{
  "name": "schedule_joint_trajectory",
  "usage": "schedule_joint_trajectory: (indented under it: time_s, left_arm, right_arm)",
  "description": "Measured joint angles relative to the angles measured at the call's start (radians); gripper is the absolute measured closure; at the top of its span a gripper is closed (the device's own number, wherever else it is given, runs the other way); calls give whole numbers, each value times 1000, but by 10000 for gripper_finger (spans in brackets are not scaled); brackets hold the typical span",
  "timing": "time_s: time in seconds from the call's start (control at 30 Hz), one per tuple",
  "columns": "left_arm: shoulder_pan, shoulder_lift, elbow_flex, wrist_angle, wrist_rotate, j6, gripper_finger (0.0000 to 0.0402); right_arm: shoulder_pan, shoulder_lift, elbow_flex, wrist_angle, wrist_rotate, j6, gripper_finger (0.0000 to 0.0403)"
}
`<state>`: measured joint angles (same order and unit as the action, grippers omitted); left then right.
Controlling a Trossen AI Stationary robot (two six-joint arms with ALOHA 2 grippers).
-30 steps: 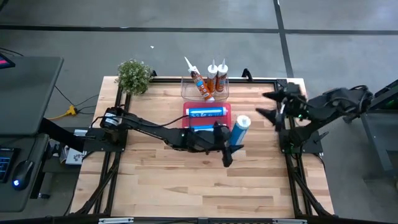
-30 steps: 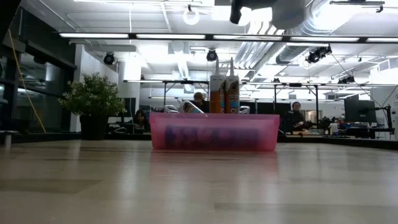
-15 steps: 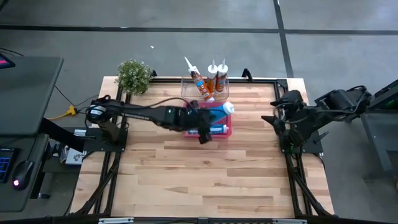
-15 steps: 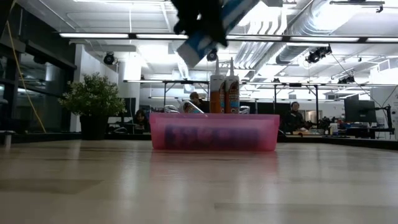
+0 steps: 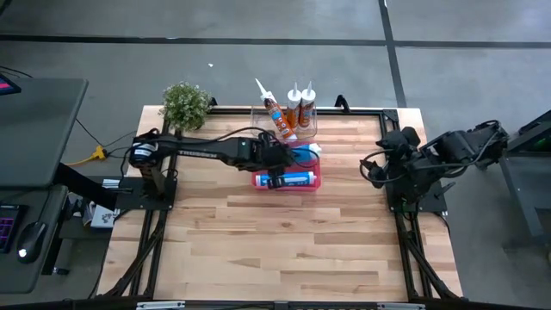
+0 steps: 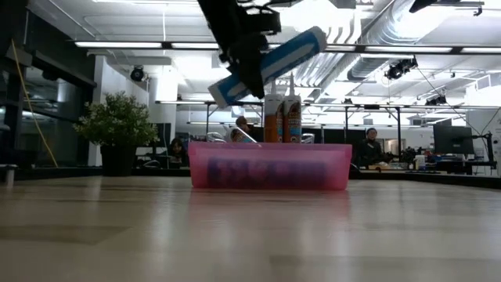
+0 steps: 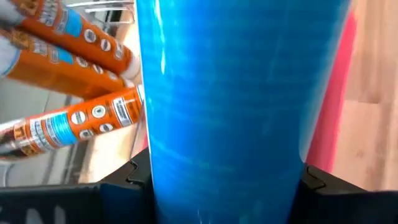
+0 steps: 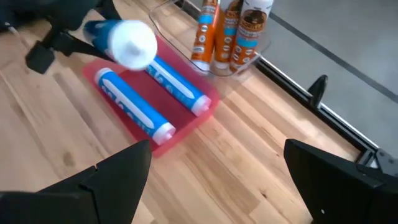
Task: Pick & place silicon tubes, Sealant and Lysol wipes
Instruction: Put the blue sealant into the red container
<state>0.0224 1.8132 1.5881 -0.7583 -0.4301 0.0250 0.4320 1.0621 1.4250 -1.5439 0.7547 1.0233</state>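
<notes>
My left gripper (image 5: pixel 280 165) is shut on a blue tube with a white cap (image 5: pixel 303 154) and holds it in the air over the pink tray (image 5: pixel 315 178). In the right wrist view two more blue tubes (image 8: pixel 155 93) lie flat in that tray (image 8: pixel 109 90). Several orange sealant tubes (image 5: pixel 291 110) stand in a clear container behind the tray, nozzles up. My right gripper (image 5: pixel 373 167) waits open by the table's right edge, holding nothing. My left gripper pinches the blue tube's round body (image 7: pixel 155 168) between its two fingers, nearer the tube's base than its cap. The fingers (image 6: pixel 249 66) slant down from above and lie across the tube. The tube is clear of the tray and tilted, its cap end (image 6: pixel 317 35) higher.
A small potted plant (image 5: pixel 185 105) stands at the table's far left corner. Bare wooden tabletop (image 5: pixel 284 241) lies in front of the tray. People sit at desks in the room beyond the table, in the low view.
My left gripper has carried the blue tube down from the air right of the tray toward the far left, to above the tray, rolling its wrist; the tube now slants with its cap end up. My right gripper has tipped downward and sunk a little.
</notes>
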Motion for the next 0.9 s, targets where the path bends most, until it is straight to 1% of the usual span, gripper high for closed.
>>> schedule_joint_trajectory:
  time_s: [0.1,0.17,0.37,0.47,0.73,0.83,0.9]
  left_arm:
    - [6,26,-2,-34,-2,33,211]
    - [15,55,-2,0,12,39,211]
    - [31,93,11,-29,34,67,211]
    - [46,129,34,-32,49,87,211]
    - [89,217,120,-105,80,137,211]
    - [100,227,127,-169,109,139,211]
    - [105,238,138,-126,134,147,211]
  right_arm:
    - [0,-1,0,-7,0,18,40]
    - [0,-2,0,-8,2,26,40]
    - [0,-1,0,-8,3,49,40]
    - [0,-1,0,-8,3,51,40]
    - [0,-1,0,-8,-2,77,40]
    - [0,-1,0,-7,-6,80,41]
    - [0,-1,0,-7,-7,80,41]
